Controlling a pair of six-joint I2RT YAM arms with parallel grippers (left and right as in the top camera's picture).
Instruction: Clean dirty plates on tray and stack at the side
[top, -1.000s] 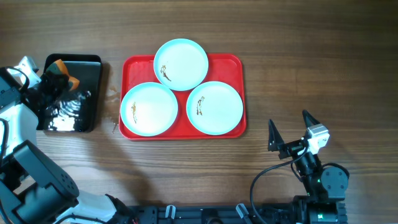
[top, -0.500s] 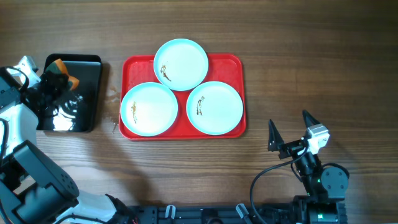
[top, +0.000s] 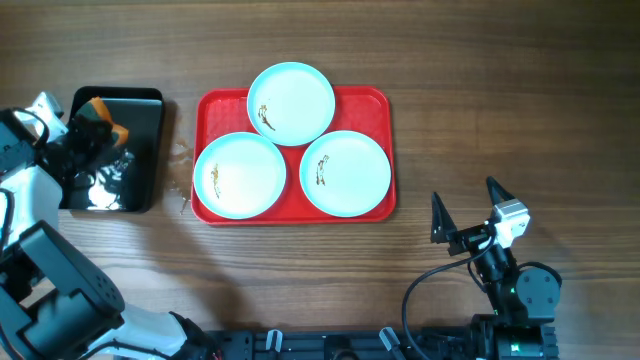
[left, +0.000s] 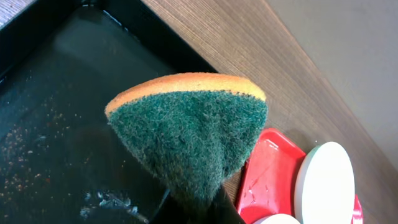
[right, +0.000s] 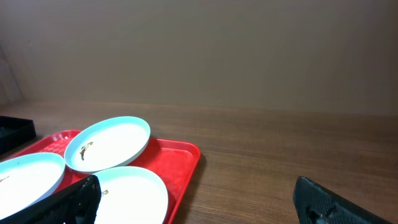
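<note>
Three white plates with pale blue rims sit on the red tray: one at the back, one front left, one front right. Each has a small brownish smear. My left gripper is shut on a green and orange sponge and holds it over the black tray. My right gripper is open and empty, at the front right, well clear of the red tray. The plates also show in the right wrist view.
The black tray at the left holds water with some foam. A few water drops lie on the wood between the two trays. Bare wooden table lies to the right of the red tray.
The foam and water in the black tray have shifted. The left gripper with the sponge has barely moved. The right arm has not moved.
</note>
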